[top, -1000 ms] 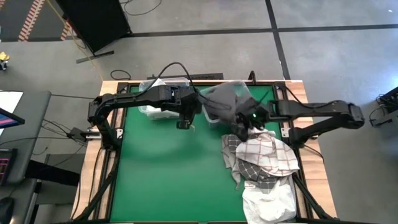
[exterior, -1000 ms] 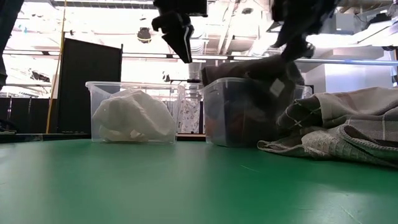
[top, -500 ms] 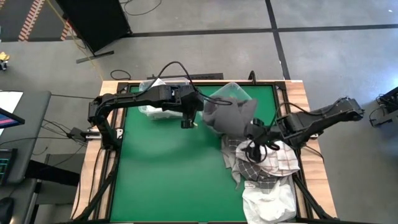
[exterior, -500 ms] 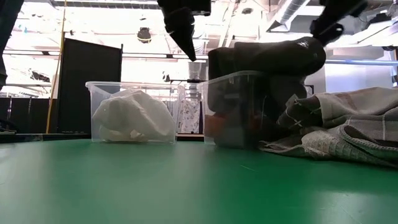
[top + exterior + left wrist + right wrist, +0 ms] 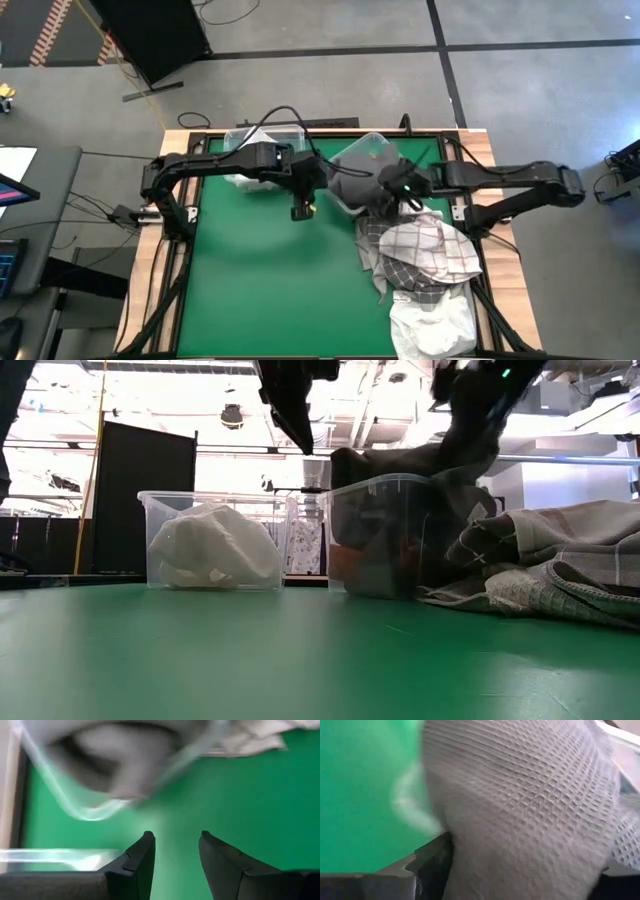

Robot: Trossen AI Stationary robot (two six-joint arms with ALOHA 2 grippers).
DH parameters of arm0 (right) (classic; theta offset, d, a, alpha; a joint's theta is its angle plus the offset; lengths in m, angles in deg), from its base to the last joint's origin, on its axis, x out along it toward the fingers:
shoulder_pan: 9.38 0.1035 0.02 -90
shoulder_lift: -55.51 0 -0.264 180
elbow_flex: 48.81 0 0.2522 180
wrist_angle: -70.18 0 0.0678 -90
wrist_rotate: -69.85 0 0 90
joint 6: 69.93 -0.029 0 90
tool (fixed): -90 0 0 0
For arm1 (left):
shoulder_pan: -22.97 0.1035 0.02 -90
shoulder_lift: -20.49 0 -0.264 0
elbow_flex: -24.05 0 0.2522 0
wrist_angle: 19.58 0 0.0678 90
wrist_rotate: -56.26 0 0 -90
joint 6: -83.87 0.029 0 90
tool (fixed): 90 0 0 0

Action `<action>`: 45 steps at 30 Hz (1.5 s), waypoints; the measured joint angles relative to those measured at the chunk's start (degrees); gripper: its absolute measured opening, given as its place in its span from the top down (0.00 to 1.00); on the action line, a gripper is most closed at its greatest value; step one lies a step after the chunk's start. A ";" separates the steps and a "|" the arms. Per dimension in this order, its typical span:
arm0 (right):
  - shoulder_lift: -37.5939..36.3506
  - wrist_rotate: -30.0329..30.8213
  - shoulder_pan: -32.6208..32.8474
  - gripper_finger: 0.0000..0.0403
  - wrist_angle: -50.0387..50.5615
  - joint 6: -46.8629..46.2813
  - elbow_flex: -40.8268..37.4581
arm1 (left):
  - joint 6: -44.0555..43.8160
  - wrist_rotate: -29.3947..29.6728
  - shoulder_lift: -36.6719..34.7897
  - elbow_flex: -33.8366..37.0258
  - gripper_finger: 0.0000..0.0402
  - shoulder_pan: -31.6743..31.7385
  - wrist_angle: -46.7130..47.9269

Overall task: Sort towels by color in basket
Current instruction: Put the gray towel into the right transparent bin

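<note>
High view shows the right gripper point(image 5: 388, 186) clenched on the dark grey towel point(image 5: 352, 176) over a clear bin point(image 5: 372, 146); the left gripper point(image 5: 300, 211) hangs released, nearby.

green table point(image 5: 260, 290) | black panel point(image 5: 140, 495) beyond | cables point(image 5: 95, 205) on grey floor point(image 5: 520, 90)

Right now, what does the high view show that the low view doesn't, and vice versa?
Only the high view: the white towel at the near edge of the table, past the checked towels, and each arm traced back to its base.

Only the low view: orange cloth low inside the right clear bin, seen through its wall.

Both: the left clear bin of white cloth, the dark grey towel draped over the right bin's rim, the right gripper at that towel, and the left gripper empty above the green mat.
</note>
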 joint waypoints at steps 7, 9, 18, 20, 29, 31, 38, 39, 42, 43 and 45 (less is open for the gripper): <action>7.53 -4.53 -9.38 0.20 -6.13 4.57 0.00 | -1.61 -7.61 0.00 0.00 0.64 -4.42 2.31; 9.91 -7.27 -11.25 0.20 -8.82 4.75 0.00 | -1.87 -7.72 0.00 0.00 0.64 -6.03 2.59; 23.45 -12.42 -16.22 0.20 -13.52 4.09 0.40 | -2.62 -7.69 0.00 0.00 0.64 -12.95 2.37; 26.72 -13.24 -16.85 0.20 -13.64 4.15 0.26 | -2.51 -7.62 0.00 0.00 0.64 -14.27 2.37; 28.77 -14.67 -17.46 0.20 -12.18 3.35 2.27 | -2.47 -7.50 0.00 0.00 0.64 -17.62 2.35; 27.66 -14.67 -17.46 0.20 -10.85 3.23 3.12 | -2.47 -7.50 0.00 0.00 0.64 -17.81 2.35; 20.30 -14.64 -17.17 0.20 -4.89 2.01 7.15 | -2.89 -7.47 0.00 0.00 0.64 -17.83 2.37; 19.14 -14.62 -17.15 0.20 -4.17 1.78 7.49 | -3.01 -7.47 0.00 0.00 0.64 -17.83 2.40; 15.72 -14.56 -17.17 0.20 -2.56 1.65 8.30 | -3.10 -7.46 0.00 0.00 0.64 -17.83 2.41; 14.57 -14.54 -17.17 0.20 -1.99 1.59 8.46 | -3.16 -7.46 0.00 0.00 0.64 -17.83 2.40; 12.27 -14.52 -17.17 0.20 -1.03 1.58 8.88 | -3.65 -7.46 0.00 0.00 0.64 -17.83 2.42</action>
